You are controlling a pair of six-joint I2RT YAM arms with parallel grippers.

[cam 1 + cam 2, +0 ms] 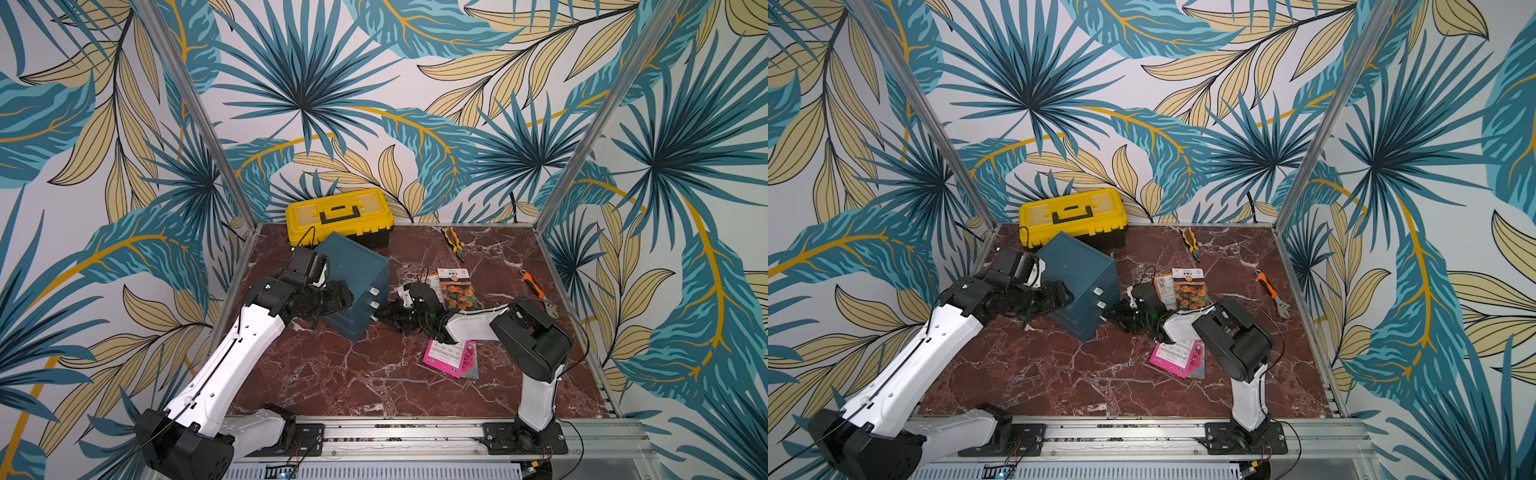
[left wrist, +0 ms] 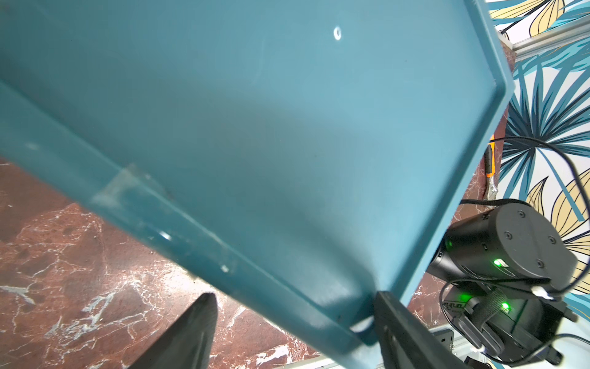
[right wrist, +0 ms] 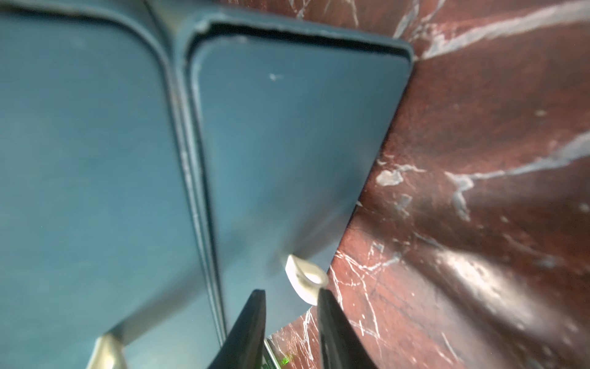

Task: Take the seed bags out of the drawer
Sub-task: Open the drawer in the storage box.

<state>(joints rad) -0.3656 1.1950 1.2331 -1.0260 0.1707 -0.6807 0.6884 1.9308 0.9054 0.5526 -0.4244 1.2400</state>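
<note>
Out already: orange seed bags [image 1: 457, 291] lie on the table [image 1: 332, 382], right of the blue drawer box [image 1: 357, 266]; pink seed bags [image 1: 451, 358] lie nearer, by the right arm
Drawers: all three look pushed in
Right gripper [image 3: 290, 294]: jaws apart, tips at the bottom drawer [image 3: 287, 143], by its white handle [image 3: 305, 280], not pinching it
Left gripper [image 2: 295, 295]: jaws wide apart around the box's upper corner (steadying it, I think)
Left to do: open that drawer; I cannot tell if more bags are inside

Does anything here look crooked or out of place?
The teal drawer cabinet sits skewed to the table edges, possibly tipped. Orange seed bags and magenta seed bags lie loose on the table, the magenta partly under the right arm.
</note>
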